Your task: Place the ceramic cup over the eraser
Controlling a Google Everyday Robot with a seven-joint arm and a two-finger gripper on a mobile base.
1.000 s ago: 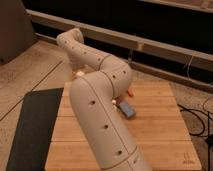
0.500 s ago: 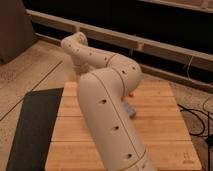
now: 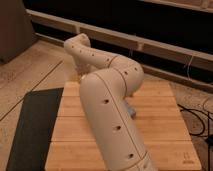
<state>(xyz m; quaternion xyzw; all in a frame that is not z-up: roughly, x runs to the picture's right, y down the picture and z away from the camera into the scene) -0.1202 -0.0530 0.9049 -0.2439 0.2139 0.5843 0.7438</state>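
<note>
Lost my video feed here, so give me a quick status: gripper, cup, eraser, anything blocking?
Gripper hidden behind the arm, far side of the wooden board. Ceramic cup not visible. Blue-grey eraser peeking out right of the arm. Arm blocks the view.

Gripper raised above the wooden table's far-left edge, bulky white arm blocking everything behind it, eraser peeking out beside the elbow, open boards right, dark mat left

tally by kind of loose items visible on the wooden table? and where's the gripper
eraser: 1, partly behind the arm
ceramic cup: 0 visible
small red item: 1, partly behind the arm
Total: 2
gripper: at the far left edge of the wooden table, mostly hidden
</note>
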